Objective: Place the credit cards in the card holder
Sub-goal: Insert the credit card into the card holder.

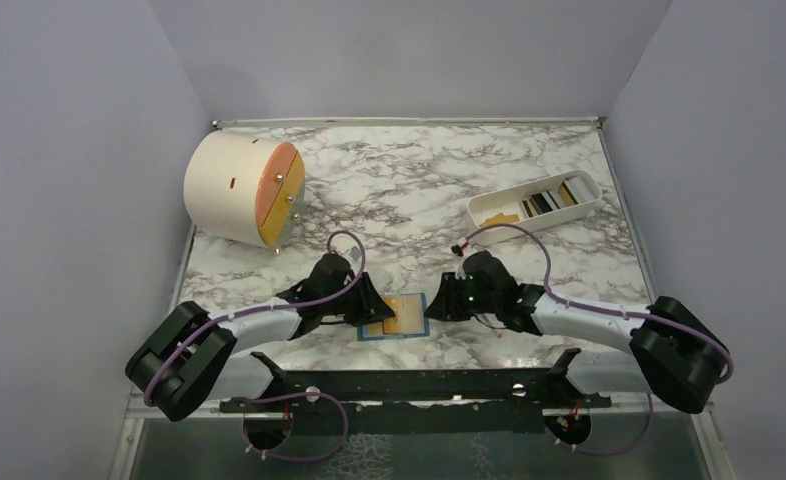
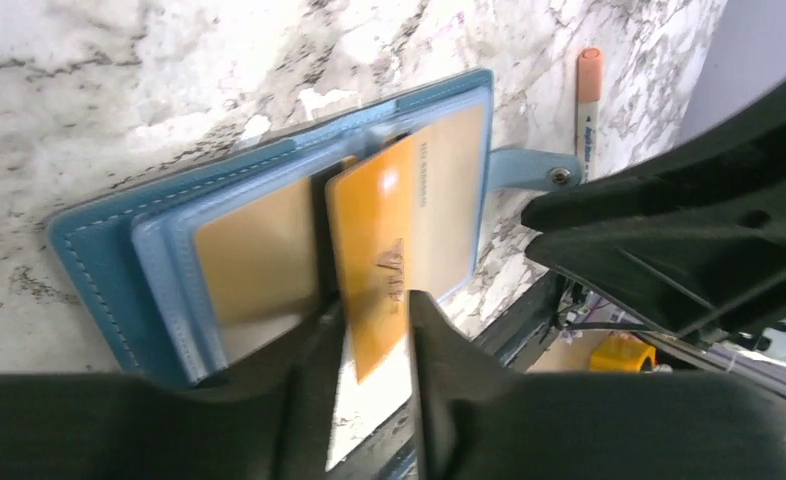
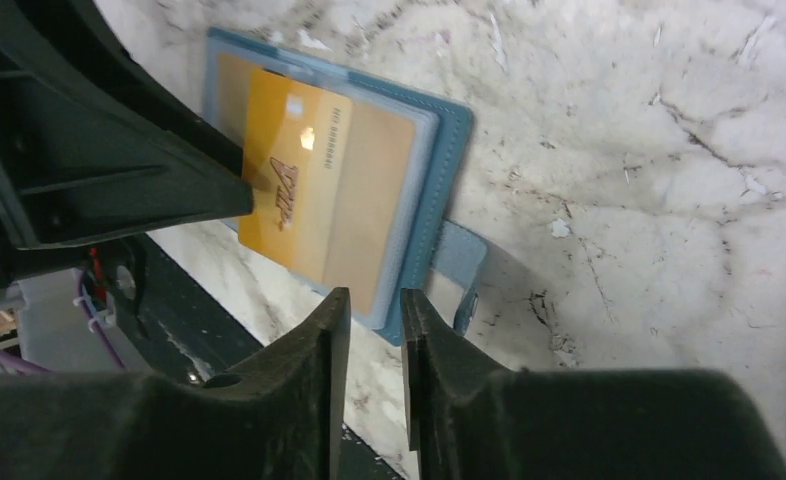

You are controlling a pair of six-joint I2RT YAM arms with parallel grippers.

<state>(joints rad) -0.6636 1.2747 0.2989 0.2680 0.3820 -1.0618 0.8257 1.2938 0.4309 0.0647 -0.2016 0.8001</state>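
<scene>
By open, empty left hand (image 2: 374, 305), gold card (image 2: 369, 225) — apparently over card holder (image 2: 89, 250)

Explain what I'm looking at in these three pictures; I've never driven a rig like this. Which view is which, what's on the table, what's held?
Two robot arms are bolted at the near edge of the table, each ending in a two-finger pincer. The wide picture looks down from above and behind them; the other two come from cameras on the left and right wrists. On the marble lie an open blue card holder, a white tray of cards, a round cream drum and a pen. The left pincer is open and empty by a gold card over the holder's sleeves. The right pincer sits at the holder's edge, fingers nearly together; whether it pinches it is unclear.
</scene>
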